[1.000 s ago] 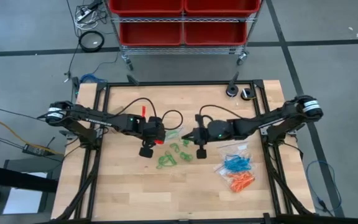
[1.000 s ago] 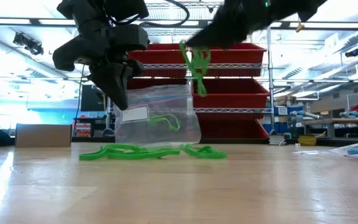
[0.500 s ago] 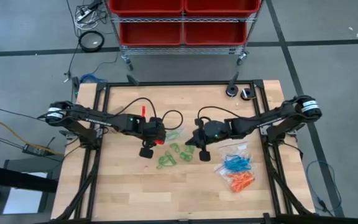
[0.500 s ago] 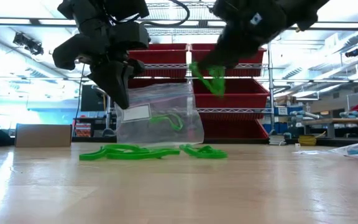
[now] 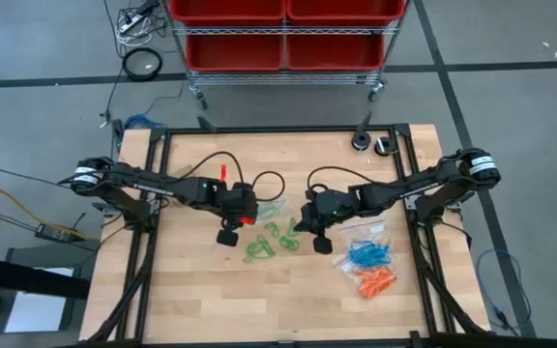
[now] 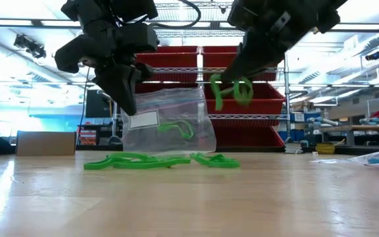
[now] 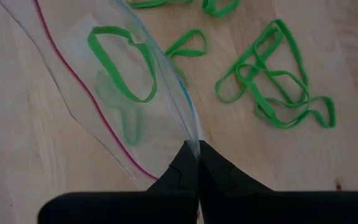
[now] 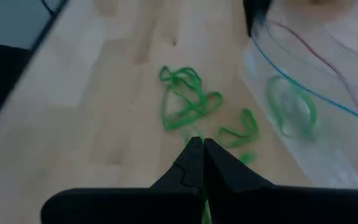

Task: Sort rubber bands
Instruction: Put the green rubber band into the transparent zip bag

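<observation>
My left gripper (image 5: pixel 240 215) is left of the table's middle, shut on a clear plastic bag (image 6: pixel 170 125) with one green rubber band (image 7: pixel 120 62) inside. My right gripper (image 6: pixel 227 74) is right of it, shut on a small bunch of green rubber bands (image 6: pixel 232 91) that dangles in the air. Between the two grippers, more green rubber bands (image 5: pixel 259 249) lie loose on the wood, seen also as green loops (image 8: pixel 185 99) in the right wrist view. My left gripper pinches the bag's upper edge (image 7: pixel 193 142) between its two shut fingers, coming steeply from above. The bag hangs below the fingers and its lower end (image 6: pixel 170 149) reaches down to the table top. My right gripper pinches the green bands by their upper end (image 6: pixel 221 79) between its shut fingertips, slanting down from the table's right side. The bands hang curled below the fingers, clear of the table.
Two clear bags lie at the right, one with blue bands (image 5: pixel 367 253) and one with orange bands (image 5: pixel 375 282). Black frame rails (image 5: pixel 153 193) run along the table's sides. Red bins (image 5: pixel 283 29) stand on a shelf beyond the far edge.
My right gripper has sunk a little and turned at the wrist. Its green bands have come down with it, from a long hanging strand to a curled bunch. My left gripper and the bag have kept still.
</observation>
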